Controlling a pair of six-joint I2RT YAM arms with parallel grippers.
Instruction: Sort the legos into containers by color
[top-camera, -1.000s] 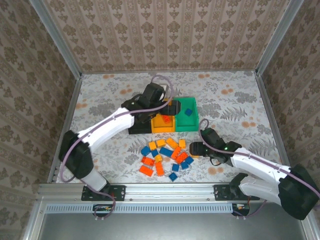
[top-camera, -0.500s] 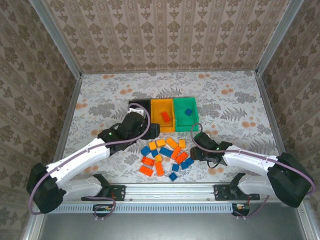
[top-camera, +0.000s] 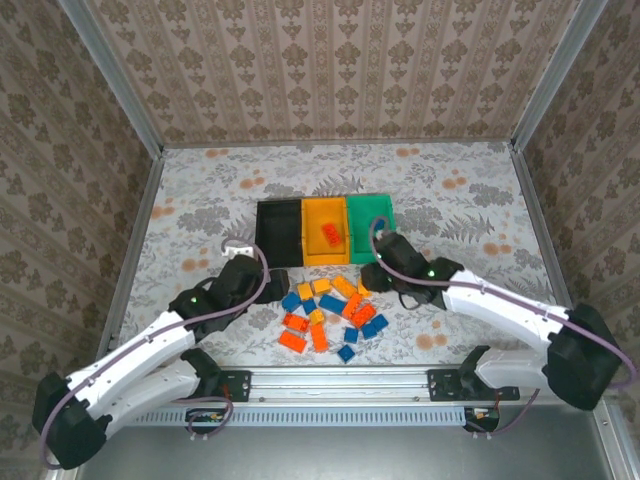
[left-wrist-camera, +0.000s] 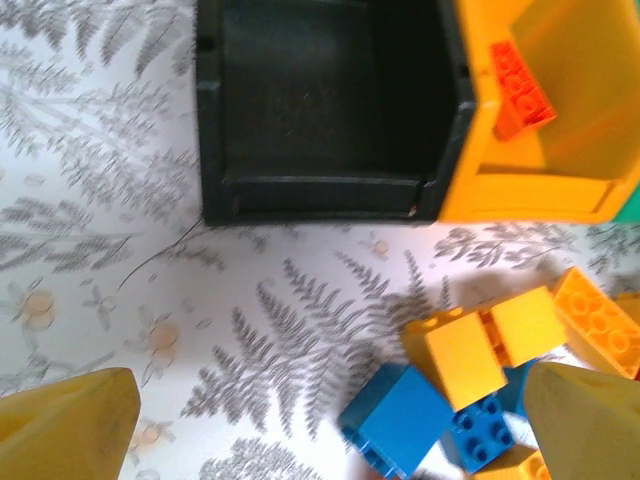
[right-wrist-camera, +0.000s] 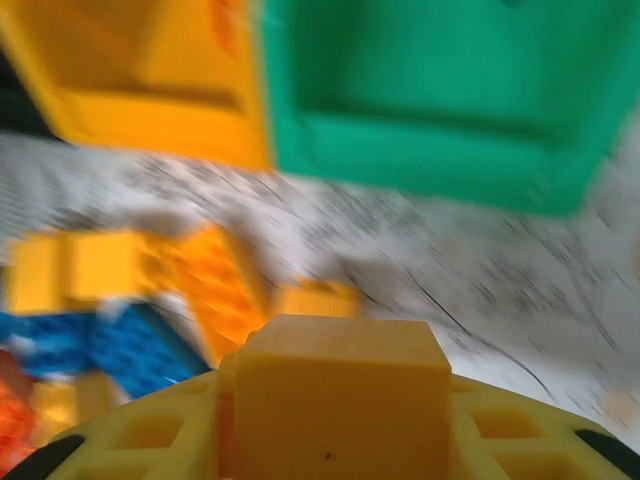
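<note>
Lego (right-wrist-camera: 340, 392) in right jaws, near green bin's (right-wrist-camera: 425, 165) front edge.

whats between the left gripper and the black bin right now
Just bare fern-print table between the left gripper and the black bin, as the left wrist view shows; the legos lie off right.

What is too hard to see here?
- Green bin: top view, right arm covers part; right wrist view, blurred.
- Loose legos: right wrist view, motion blur.
- Left end effector: left wrist view, edge cuts fingers.
- Yellow lego in right end effector: right wrist view, bottom edge cuts both.
</note>
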